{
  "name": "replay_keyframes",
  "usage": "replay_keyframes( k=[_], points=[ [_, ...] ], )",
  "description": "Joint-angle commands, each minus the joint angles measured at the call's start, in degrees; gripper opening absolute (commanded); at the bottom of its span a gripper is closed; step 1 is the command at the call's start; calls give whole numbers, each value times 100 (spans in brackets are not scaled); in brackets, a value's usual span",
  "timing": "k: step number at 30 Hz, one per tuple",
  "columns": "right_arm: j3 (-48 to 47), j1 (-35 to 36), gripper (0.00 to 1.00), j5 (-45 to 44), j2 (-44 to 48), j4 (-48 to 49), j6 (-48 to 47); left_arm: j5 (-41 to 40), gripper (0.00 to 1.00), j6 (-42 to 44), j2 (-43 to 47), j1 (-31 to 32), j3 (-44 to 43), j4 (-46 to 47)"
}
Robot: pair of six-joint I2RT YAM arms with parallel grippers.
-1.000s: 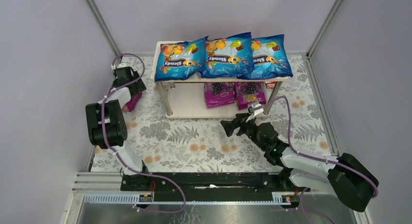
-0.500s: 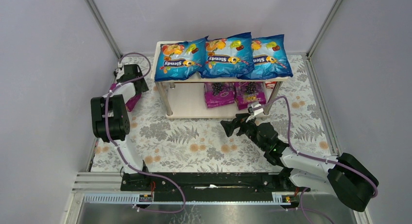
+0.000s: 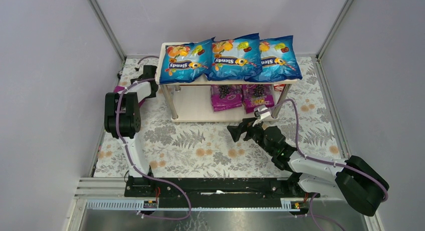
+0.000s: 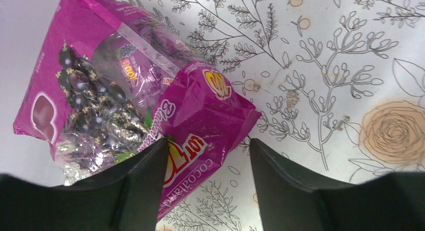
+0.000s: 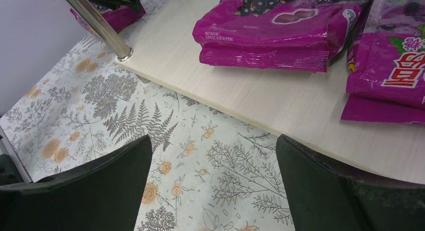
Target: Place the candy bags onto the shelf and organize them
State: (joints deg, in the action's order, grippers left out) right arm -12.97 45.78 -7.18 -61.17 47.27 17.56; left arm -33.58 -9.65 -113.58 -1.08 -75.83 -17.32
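Note:
The shelf (image 3: pixel 193 110) carries three blue candy bags (image 3: pixel 235 55) side by side on its top board. On the lower board (image 5: pixel 280 100) lie two magenta bags (image 5: pixel 273 33) (image 5: pixel 391 65). A third magenta bag (image 4: pixel 125 95) lies on the floral mat left of the shelf, mostly hidden under my left arm in the top view. My left gripper (image 4: pixel 208 143) is open above it. The bag's near corner sits between the jaws against the left finger (image 4: pixel 145 181), with a gap at the right one. My right gripper (image 5: pixel 214 141) hangs open and empty over the mat before the lower board.
A silver corner post (image 5: pixel 97 23) stands at the shelf's front left. The lower board's left part (image 3: pixel 190 98) is bare. Grey walls close in on the left, back and right. A small red and white item (image 3: pixel 279 86) shows behind the shelf's right post.
My left arm has swung back and to the right, nearer the shelf's left end, and its jaws have narrowed. The right arm has barely moved.

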Motion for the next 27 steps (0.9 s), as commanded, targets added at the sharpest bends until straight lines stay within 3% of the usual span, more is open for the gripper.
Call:
replay_keyframes(
  k=[1, 5, 9, 14, 18, 23, 27],
  points=[
    [-78, -30, 100, -25, 47, 283, -87, -328, 61, 66, -209, -45, -263, -104],
    [-103, -30, 100, 23, 1, 284, -97, -299, 41, -19, -170, -76, -269, -138],
    [-44, -27, 100, -18, 92, 301, -86, -315, 28, -83, 69, -87, -138, -73],
    [-61, -31, 100, -14, 52, 309, -86, -140, 0, -518, 712, -91, 217, -132],
    [-63, -29, 100, -25, 61, 310, -79, -134, 0, -1113, 1542, -118, 723, -219],
    [-95, -26, 100, -73, -3, 284, -68, 56, 0, -2047, 2462, -217, 983, -969],
    [-109, -26, 100, -121, -18, 276, -46, 483, 0, -2164, 3422, -266, 1730, -1085]
  ],
)
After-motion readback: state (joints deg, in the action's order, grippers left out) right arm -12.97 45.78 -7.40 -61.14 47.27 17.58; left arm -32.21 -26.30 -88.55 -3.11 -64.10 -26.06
